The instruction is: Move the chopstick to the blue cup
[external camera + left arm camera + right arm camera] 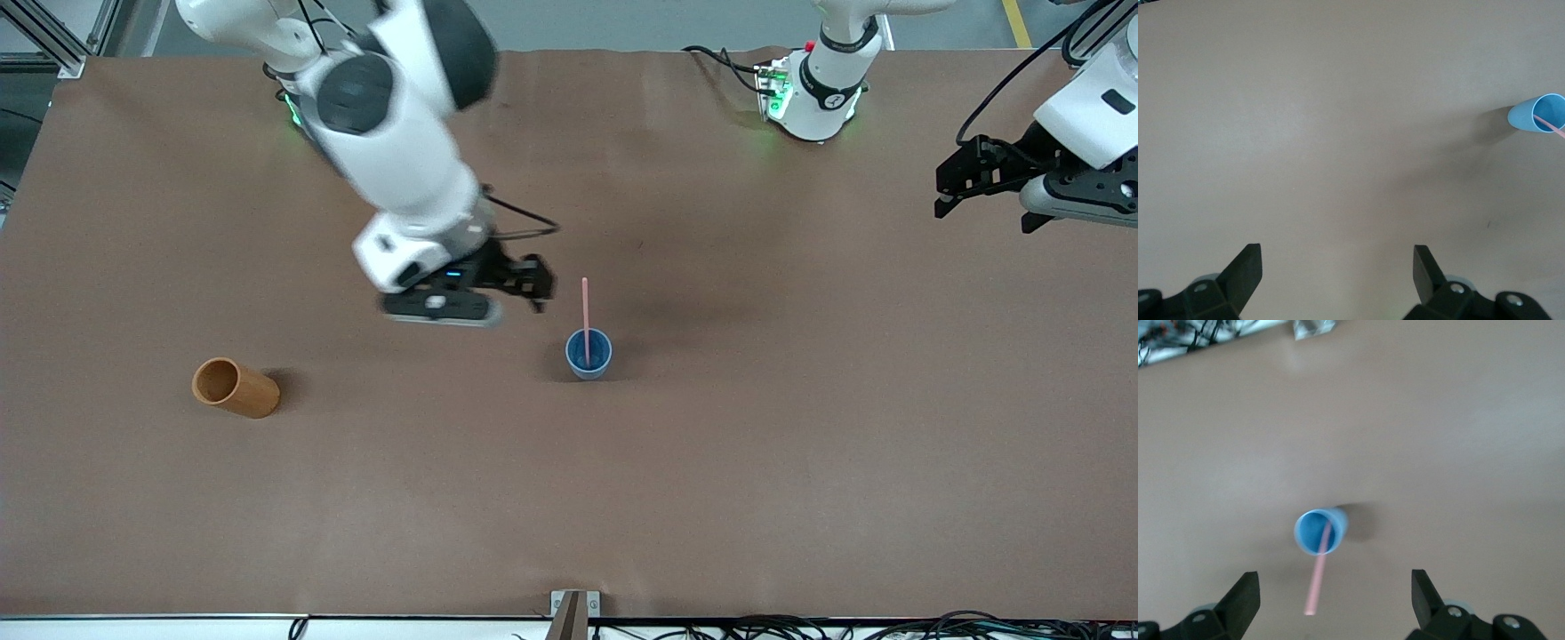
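The blue cup (588, 355) stands upright mid-table. The pale pink chopstick (585, 308) stands in it, leaning slightly, its top well above the rim. My right gripper (539, 286) is open and empty, up in the air beside the chopstick's top, toward the right arm's end. In the right wrist view the cup (1319, 532) and the chopstick (1317, 579) lie between the open gripper (1336, 583) fingers, untouched. My left gripper (985, 216) is open and empty, over the left arm's end of the table, waiting. The left wrist view shows the gripper (1338, 257), the cup (1537, 115) and the stick (1551, 125).
An orange-brown cylindrical cup (236, 387) stands upright toward the right arm's end of the table, nearer the front camera than the blue cup. A metal bracket (573, 609) sits at the table's front edge.
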`<action>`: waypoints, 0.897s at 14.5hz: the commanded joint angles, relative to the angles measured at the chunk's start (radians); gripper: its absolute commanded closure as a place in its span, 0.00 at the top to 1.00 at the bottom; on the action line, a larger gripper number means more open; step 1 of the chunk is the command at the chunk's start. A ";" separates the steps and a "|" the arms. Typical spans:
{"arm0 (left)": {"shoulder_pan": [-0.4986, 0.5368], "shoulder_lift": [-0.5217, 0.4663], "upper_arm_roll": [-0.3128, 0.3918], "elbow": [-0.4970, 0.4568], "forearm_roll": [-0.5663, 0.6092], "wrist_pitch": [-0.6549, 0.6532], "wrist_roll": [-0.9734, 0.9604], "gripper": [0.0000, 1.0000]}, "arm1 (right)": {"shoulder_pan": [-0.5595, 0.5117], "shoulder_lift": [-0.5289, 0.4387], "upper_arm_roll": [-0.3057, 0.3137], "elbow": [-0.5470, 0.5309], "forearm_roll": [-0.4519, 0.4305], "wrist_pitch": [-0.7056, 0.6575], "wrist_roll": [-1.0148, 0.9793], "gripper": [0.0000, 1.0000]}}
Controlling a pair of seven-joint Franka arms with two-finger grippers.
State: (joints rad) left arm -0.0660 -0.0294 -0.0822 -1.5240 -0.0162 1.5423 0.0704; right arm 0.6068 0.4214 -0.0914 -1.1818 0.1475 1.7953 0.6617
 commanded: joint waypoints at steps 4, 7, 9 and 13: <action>-0.006 0.011 0.001 0.028 -0.008 -0.022 -0.011 1.00 | -0.218 -0.194 0.013 -0.113 -0.167 -0.142 -0.233 1.00; -0.003 0.011 0.001 0.027 -0.010 -0.022 -0.011 1.00 | -0.309 -0.300 0.013 -0.243 -0.212 -0.133 -0.307 1.00; -0.005 0.011 0.001 0.028 -0.008 -0.022 -0.012 1.00 | -0.379 -0.344 0.015 -0.280 -0.210 -0.140 -0.409 1.00; -0.006 0.011 0.001 0.027 -0.005 -0.022 -0.012 1.00 | -0.467 -0.459 0.015 -0.407 -0.207 -0.142 -0.542 1.00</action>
State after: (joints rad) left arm -0.0681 -0.0293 -0.0829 -1.5238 -0.0162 1.5423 0.0697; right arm 0.1708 0.0630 -0.0985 -1.4684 -0.0477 1.6371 0.1590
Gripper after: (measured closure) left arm 0.000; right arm 0.000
